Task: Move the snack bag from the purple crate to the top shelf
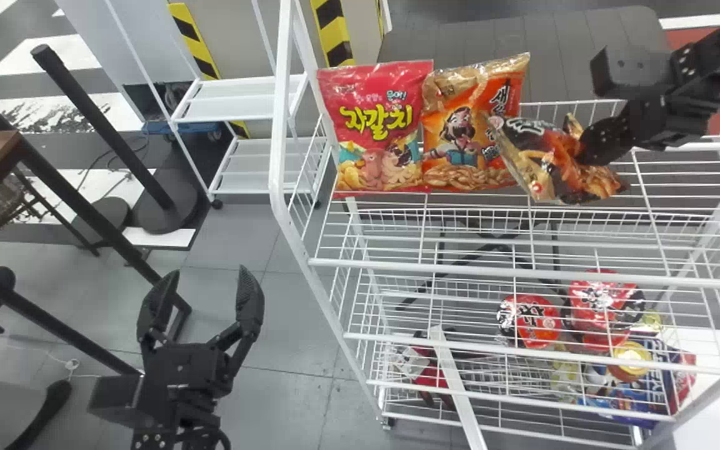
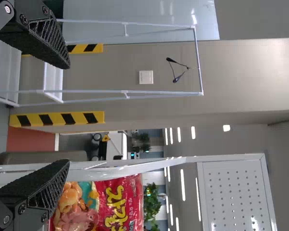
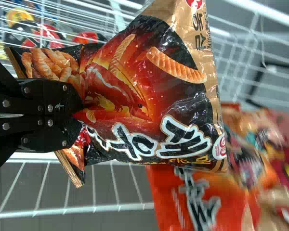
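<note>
- Black and gold, the snack bag is hanging tilted from my right claw, which is pinching its crumpled end.
- Below that claw, the white wire top shelf is stretching out; I can't tell whether the bag is touching it.
- Leftward of the claw, an orange bag and a red bag are standing side by side.
- Well apart, my left claw is hanging spread.
</note>
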Available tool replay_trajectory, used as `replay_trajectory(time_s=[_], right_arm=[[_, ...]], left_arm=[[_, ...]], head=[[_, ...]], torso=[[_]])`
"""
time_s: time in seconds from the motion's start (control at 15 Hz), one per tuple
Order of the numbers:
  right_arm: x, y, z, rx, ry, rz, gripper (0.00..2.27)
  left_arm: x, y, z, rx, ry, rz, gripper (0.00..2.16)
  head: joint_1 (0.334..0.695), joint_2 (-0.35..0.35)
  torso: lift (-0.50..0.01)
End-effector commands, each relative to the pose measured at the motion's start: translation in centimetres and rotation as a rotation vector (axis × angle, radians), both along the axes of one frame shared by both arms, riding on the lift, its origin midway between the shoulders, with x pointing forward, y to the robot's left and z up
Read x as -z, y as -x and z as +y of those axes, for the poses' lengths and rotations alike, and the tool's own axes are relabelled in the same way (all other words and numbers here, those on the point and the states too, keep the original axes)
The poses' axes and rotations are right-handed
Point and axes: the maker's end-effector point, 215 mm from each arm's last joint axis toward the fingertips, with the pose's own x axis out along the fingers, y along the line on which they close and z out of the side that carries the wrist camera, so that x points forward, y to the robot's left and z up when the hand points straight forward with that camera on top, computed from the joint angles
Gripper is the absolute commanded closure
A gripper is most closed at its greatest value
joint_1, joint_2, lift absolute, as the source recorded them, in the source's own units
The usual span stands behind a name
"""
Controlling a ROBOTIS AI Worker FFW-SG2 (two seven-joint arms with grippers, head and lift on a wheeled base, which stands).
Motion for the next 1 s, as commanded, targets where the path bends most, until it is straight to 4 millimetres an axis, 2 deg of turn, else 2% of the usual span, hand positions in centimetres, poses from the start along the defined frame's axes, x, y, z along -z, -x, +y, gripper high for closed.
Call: replay_trajectory(time_s=[0.0,0.27,0.4,0.67,0.87,0.93], right_arm=[[-0.8,0.4,-1.1,0.146,-0.1,0.031,2.22],[-1.0,3.7,-2.4,0.269,-0.268,0.067,2.22],[-0.9,5.8,-4.3,0.343,-0.372,0.075,2.22],[0.6,9.6,-7.7,0.489,-0.47,0.001,2.22],[2.9,13.5,-7.5,0.581,-0.545,0.006,2.22],[3.2,14.1,-7.3,0.614,-0.568,-0.007,2.22]], left_arm=[[0.0,0.0,0.0,-0.001,0.001,0.0,0.13],[0.1,0.0,0.1,0.0,-0.002,0.001,0.13],[0.1,-0.1,0.0,0.002,0.0,0.0,0.13],[0.2,-0.5,-0.4,0.011,0.003,0.0,0.13],[0.5,-0.7,-0.5,0.014,0.004,0.001,0.13],[0.6,-0.9,-0.7,0.017,0.006,0.003,0.13]], head=[[0.695,0.23],[0.695,0.216],[0.695,0.211],[0.695,0.178],[0.695,0.155],[0.695,0.152]], torso=[[0.003],[0.003],[0.003],[0.003],[0.003],[0.003]])
